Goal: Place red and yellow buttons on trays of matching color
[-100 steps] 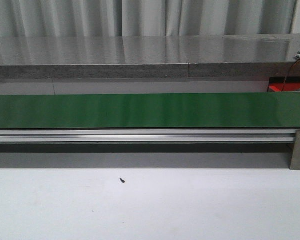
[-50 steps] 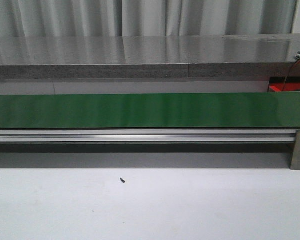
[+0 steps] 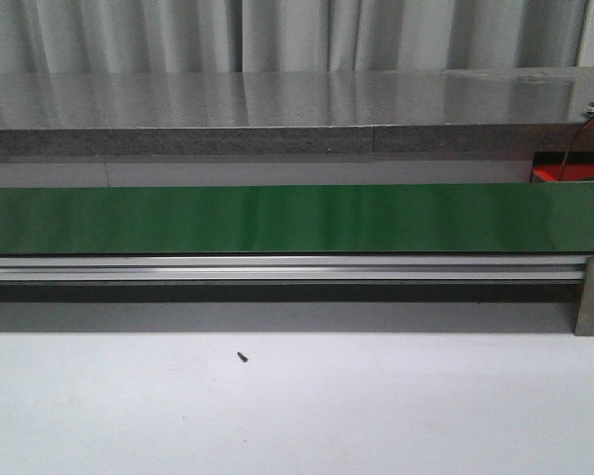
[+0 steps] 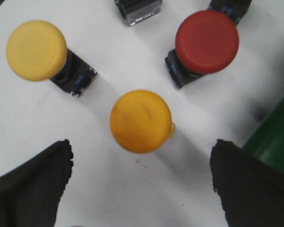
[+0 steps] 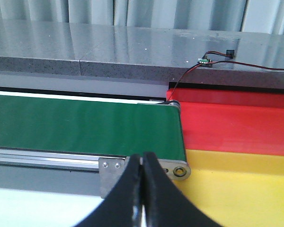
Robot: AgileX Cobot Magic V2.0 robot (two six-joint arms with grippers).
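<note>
The left gripper (image 4: 142, 184) has its fingers (image 4: 31, 184) spread apart above an orange-yellow button (image 4: 140, 121) on the white surface (image 4: 132, 61). A paler yellow button (image 4: 36, 50) and a red button (image 4: 207, 41) stand nearby. The right gripper (image 5: 143, 189) has its fingers pressed together, empty, facing the green belt (image 5: 85, 130); the red tray (image 5: 236, 127) and yellow tray (image 5: 236, 189) lie beside the belt's end.

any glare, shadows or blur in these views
Front view: streaky glare on the grey counter and a soft sheen on the green belt. Left wrist view: the buttons cast soft shadows, and the left tool's fingers are dark and blurred. Right wrist view: the right tool is a near-black silhouette.
</note>
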